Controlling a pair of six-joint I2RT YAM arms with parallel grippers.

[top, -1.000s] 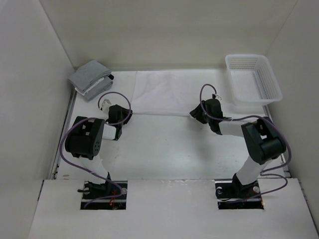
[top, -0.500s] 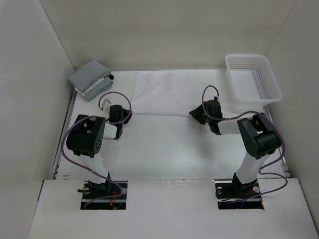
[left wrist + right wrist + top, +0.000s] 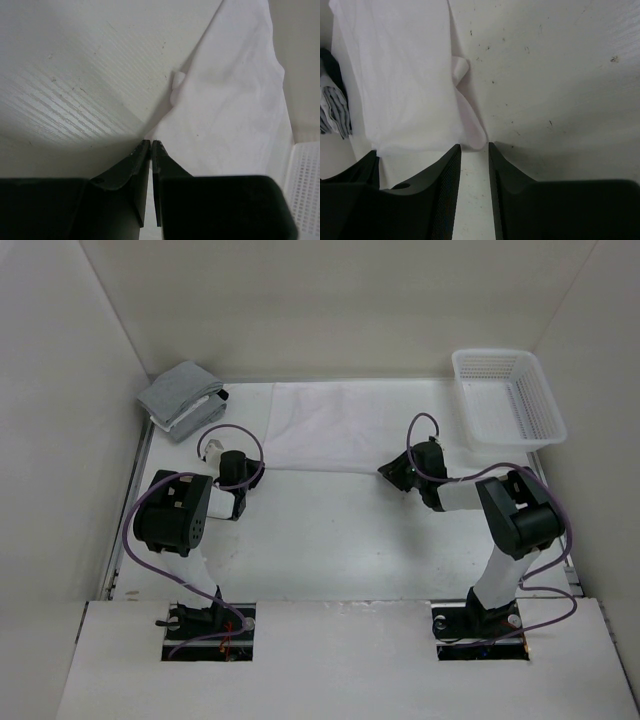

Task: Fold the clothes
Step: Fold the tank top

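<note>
- While the white garment [image 3: 335, 425] lies spread flat at the far middle of the counter [image 3: 330, 530], both arms reach to its near edge, one at each corner.
- The left gripper [image 3: 151, 142] sits at the near left corner with its jaws pressed together, only a thin slit between them. The fabric's edge meets the tips, but I cannot tell whether any cloth is pinched.
- The right gripper [image 3: 475, 146] is at the near right corner, jaws apart, with the rounded cloth corner just at the gap.
- A grey-and-white bundle [image 3: 182, 398] lies far left of the garment and a white basket [image 3: 510, 405] far right.
</note>
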